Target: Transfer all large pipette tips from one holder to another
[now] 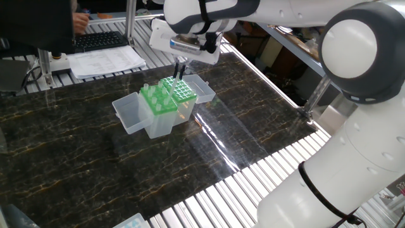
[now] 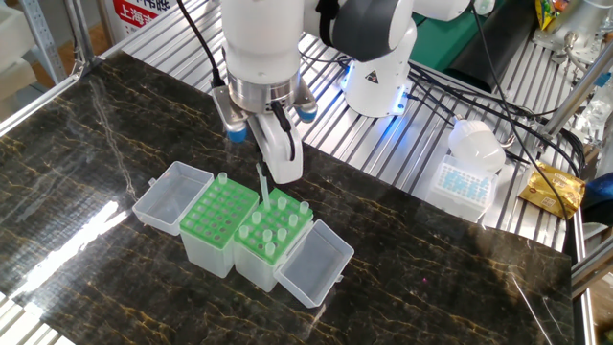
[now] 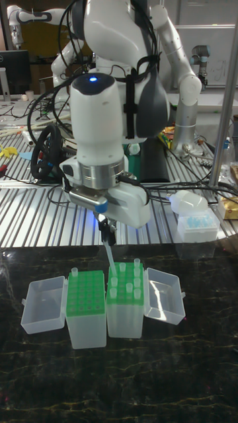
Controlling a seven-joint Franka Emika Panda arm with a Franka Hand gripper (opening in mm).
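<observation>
Two clear holders with green rack plates stand side by side, lids open. The left holder [image 2: 215,216] [image 3: 86,294] carries one large pipette tip [image 2: 222,179] at its far left corner. The right holder [image 2: 271,235] [image 3: 125,291] [image 1: 158,101] carries several large pipette tips. My gripper [image 2: 265,171] [image 3: 106,239] [image 1: 180,65] hangs just above the right holder's far left corner, shut on one clear tip [image 2: 261,187] [image 3: 109,259] that points down, its end still in the rack.
A white box of blue tips [image 2: 465,182] [image 3: 196,225] sits on the slatted metal bench behind the dark table, among cables [image 2: 498,105]. A second arm's base [image 2: 378,81] stands behind. A keyboard [image 1: 101,40] and papers [image 1: 104,60] lie past the table's far edge.
</observation>
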